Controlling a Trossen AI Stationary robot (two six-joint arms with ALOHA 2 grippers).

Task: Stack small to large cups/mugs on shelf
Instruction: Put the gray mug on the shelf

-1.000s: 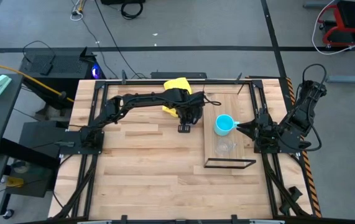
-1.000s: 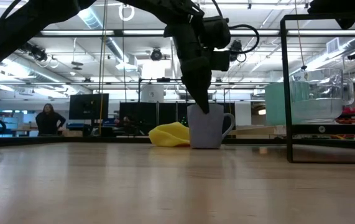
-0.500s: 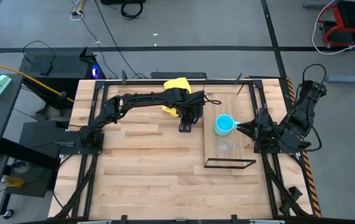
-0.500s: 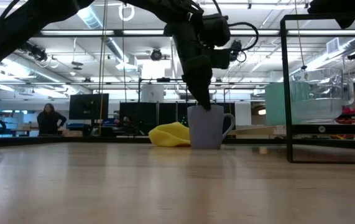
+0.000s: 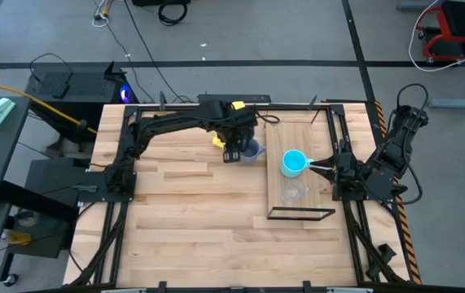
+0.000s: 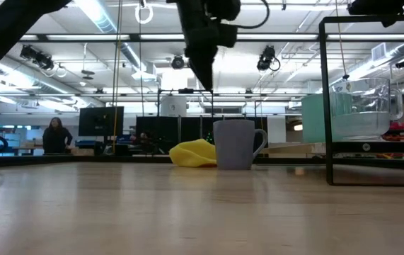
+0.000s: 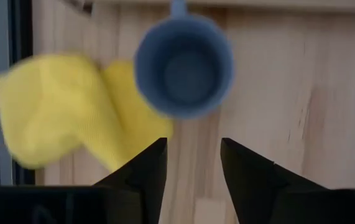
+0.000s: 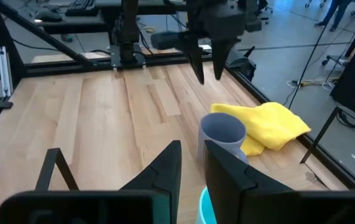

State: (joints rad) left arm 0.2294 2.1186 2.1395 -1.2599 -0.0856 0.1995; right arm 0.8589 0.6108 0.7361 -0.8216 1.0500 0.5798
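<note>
Grey-blue mug (image 5: 251, 151) is seen standing upright on the table (image 5: 183, 212), at about ten o'clock from the shelf (image 5: 297, 183) and touching the yellow cloth (image 7: 59, 127) on one side. It is judged stiff, smooth-walled and moderately heavy for its size, probably ceramic or hard plastic, so a slip on the glossy wall is possible. The rim, pinched wall-in-and-out, is judged the best hold; the handle (image 6: 260, 142) is a narrower alternative. A round, matte-looking interior is shown in the left wrist view, with a plain cylindrical wall.

The left gripper (image 6: 205, 67) is held above the mug, clear of it, with fingers partly open and nothing between them. The right gripper (image 5: 320, 168) is parked at the shelf's three o'clock edge, its fingers narrowly parted and empty.

On the shelf, a light-wood board in a thin black frame, the cyan mug (image 5: 294, 163) is placed at twelve o'clock and the clear glass cup (image 5: 294, 193) just beside it at six o'clock. The glass is judged fragile and slippery, and a gentle hold is called for.
</note>
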